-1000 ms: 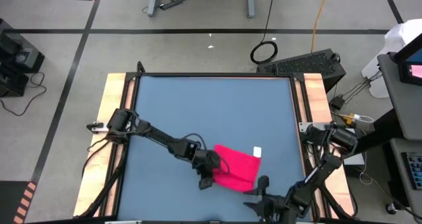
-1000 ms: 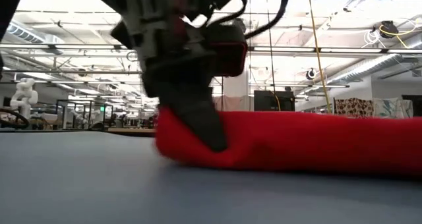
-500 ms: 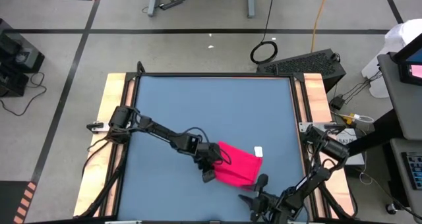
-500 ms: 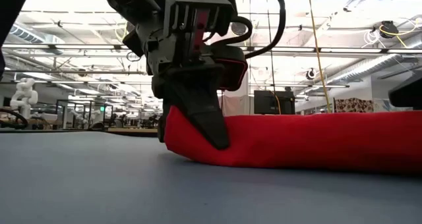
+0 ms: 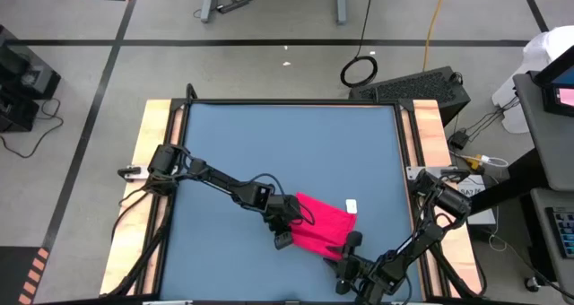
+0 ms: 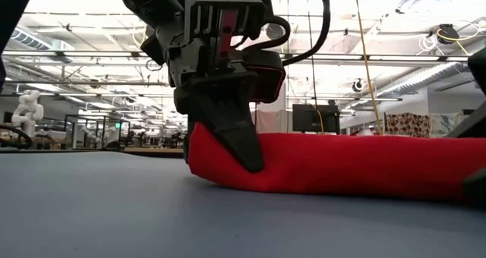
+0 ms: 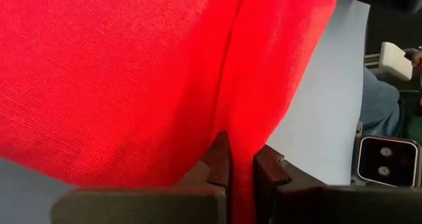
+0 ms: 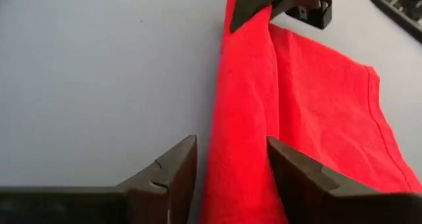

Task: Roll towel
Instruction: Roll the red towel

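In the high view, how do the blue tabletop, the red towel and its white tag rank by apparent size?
Largest to smallest:
1. blue tabletop
2. towel
3. white tag

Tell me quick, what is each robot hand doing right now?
Left hand: closed, pinching a fold of the towel.
Right hand: open, its fingers on either side of the towel's rolled edge, not gripping yet.
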